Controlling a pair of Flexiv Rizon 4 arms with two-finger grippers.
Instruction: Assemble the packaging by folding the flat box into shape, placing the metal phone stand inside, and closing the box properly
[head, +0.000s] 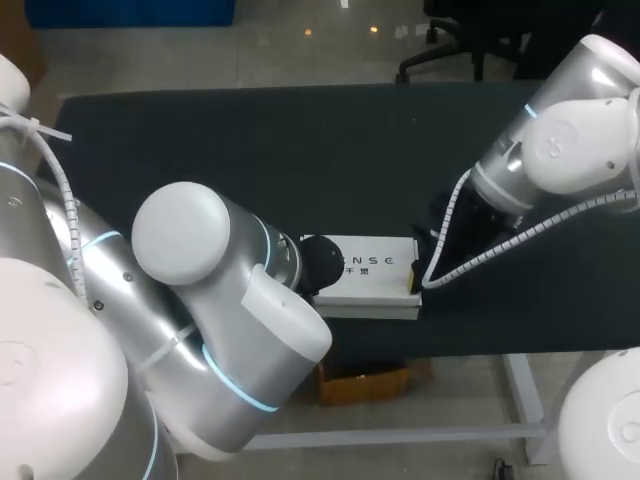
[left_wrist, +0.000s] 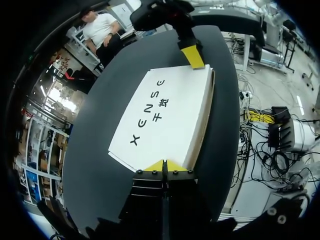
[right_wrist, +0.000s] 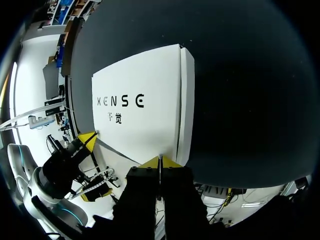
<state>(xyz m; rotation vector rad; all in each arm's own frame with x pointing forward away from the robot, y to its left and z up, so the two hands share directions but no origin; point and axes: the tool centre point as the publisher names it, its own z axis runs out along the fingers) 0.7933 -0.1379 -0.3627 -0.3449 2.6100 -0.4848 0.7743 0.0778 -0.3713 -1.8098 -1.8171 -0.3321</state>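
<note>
A white box (head: 372, 266) lies on the dark table (head: 250, 150). The left gripper (left_wrist: 165, 166) and right gripper (right_wrist: 159, 162), both clenched and empty, press the box's opposite ends, probably to steady it.

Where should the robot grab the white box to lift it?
Probably by its two short ends, one gripper from each side. The box lies flat on the table and its top is wide, likely too broad for one gripper; its edges are thin. The left gripper and right gripper sit at those ends, fingers shut.
</note>
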